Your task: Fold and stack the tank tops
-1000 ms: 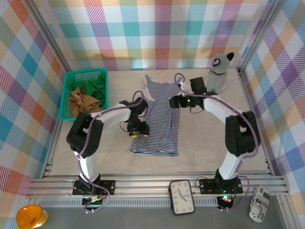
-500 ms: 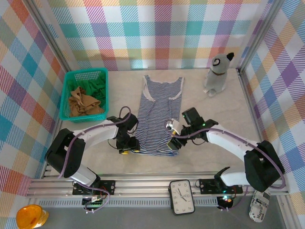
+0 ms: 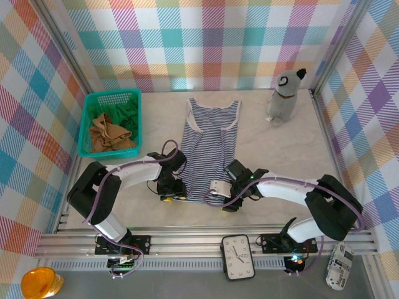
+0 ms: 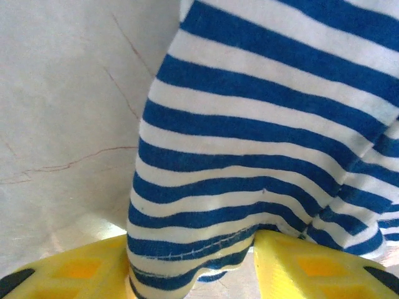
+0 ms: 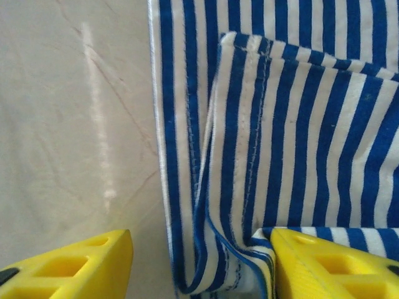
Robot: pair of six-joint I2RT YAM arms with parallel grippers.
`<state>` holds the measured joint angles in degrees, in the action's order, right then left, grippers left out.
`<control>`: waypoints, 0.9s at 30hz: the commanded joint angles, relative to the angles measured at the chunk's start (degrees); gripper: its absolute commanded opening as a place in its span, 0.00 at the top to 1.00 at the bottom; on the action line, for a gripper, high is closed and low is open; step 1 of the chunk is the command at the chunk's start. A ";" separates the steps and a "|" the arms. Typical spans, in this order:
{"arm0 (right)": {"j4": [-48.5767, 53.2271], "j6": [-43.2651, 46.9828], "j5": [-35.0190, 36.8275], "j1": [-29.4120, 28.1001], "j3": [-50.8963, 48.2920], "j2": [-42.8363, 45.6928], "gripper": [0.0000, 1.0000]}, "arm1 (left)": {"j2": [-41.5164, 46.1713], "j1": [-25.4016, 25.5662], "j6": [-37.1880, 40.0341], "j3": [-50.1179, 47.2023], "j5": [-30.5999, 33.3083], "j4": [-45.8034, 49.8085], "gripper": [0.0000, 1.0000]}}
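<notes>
A navy-and-white striped tank top (image 3: 209,140) lies flat mid-table, straps toward the far wall. The left gripper (image 3: 168,195) straddles its near left hem corner, yellow fingers spread with bunched cloth between them. The right gripper (image 3: 213,192), also spread, straddles the near right corner. The tan tank top (image 3: 109,134) and green tank top (image 3: 129,112) sit in the teal basket (image 3: 86,128) at far left.

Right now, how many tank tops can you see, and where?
3. The striped tank top lies spread mid-table; the tan tank top and the green tank top sit crumpled in the teal basket at the far left. Others could be hidden beneath those.
</notes>
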<state>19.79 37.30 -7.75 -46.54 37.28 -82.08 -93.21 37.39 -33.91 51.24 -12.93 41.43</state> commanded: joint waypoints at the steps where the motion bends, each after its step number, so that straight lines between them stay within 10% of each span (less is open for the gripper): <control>1: -2.51 3.15 3.88 -1.24 -0.25 -1.77 0.43 | -2.49 0.49 1.39 1.39 2.80 -2.25 0.51; 11: -2.05 0.41 8.29 -4.91 1.07 -2.09 0.85 | -2.58 0.49 3.71 5.90 4.95 2.13 0.77; 27: 8.36 -10.36 -8.66 -6.27 7.27 5.09 0.89 | 9.20 0.35 3.53 9.79 7.92 15.76 0.89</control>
<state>25.98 30.20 -10.70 -53.39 43.20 -79.18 -84.49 37.43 -30.41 58.39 -5.98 54.00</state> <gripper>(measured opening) 0.111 0.109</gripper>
